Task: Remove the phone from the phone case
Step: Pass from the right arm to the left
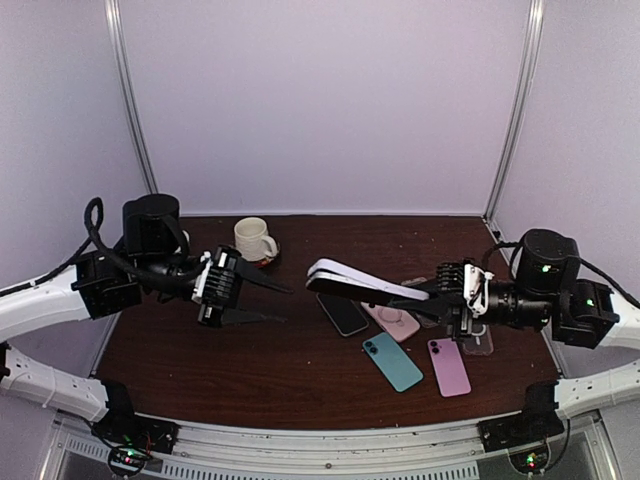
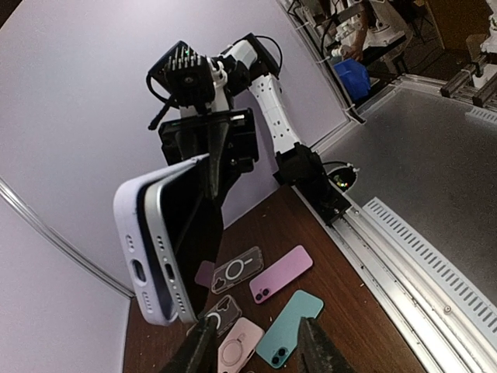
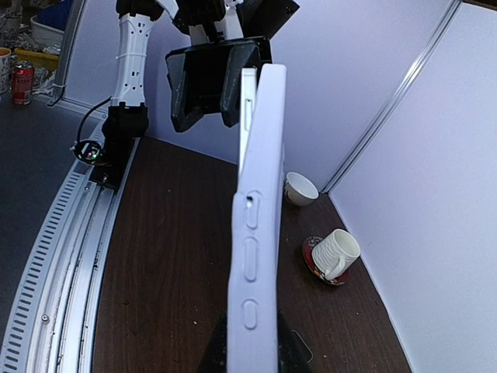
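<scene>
Pointing lengthwise at parted, empty left fingers: lavender silicone phone case, white-edged phone partly inside, gripped by closed right fingers.

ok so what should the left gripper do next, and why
Probably ease the open left gripper forward and close it on the free end of the black-screened phone. The right gripper holds the pale lilac phone case aloft, and that end stands slightly out of the case, across a gap from the left gripper.
</scene>
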Action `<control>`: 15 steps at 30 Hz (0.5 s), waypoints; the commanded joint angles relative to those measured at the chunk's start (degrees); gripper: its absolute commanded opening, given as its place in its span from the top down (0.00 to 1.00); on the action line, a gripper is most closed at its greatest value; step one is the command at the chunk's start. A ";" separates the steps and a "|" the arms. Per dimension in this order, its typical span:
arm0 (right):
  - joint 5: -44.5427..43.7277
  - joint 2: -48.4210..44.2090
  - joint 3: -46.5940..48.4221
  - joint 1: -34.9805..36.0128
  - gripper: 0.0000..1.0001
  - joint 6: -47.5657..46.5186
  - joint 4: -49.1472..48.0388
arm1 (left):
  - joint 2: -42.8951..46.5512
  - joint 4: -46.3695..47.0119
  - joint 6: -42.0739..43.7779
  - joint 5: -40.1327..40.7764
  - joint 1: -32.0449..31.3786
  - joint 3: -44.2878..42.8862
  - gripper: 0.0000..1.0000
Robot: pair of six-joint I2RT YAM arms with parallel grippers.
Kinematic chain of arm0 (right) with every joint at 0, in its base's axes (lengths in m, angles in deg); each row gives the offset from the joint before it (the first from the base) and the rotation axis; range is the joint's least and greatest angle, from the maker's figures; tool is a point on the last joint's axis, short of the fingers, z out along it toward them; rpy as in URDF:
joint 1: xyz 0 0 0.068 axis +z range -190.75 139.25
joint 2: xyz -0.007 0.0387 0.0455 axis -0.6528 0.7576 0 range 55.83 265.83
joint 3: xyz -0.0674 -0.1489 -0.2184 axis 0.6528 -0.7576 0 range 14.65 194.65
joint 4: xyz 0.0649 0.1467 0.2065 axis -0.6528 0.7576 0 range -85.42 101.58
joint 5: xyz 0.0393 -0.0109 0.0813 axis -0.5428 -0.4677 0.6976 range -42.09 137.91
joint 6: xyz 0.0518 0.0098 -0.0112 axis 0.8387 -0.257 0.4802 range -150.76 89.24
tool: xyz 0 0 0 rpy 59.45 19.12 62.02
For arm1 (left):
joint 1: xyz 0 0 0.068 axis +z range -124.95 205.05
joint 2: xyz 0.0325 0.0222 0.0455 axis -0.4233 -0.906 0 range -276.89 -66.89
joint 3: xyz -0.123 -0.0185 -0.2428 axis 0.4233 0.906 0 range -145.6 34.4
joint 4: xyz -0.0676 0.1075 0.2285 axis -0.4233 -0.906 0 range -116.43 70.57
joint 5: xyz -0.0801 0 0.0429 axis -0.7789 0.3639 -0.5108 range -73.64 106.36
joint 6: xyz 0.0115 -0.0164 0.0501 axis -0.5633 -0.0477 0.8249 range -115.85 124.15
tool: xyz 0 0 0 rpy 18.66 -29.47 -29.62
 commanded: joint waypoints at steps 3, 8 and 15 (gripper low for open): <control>4.58 1.00 1.71 0.53 1.00 -0.38 -7.03 | -1.26 4.88 -4.17 -3.55 -1.06 -2.23 0.66; 5.58 1.86 2.32 1.06 1.00 -0.29 -7.12 | -1.98 5.25 -4.93 -2.86 -1.61 -2.43 0.67; 6.41 2.47 2.72 1.57 1.00 -0.16 -7.21 | -2.73 5.14 -5.29 -1.52 -1.71 -2.64 0.67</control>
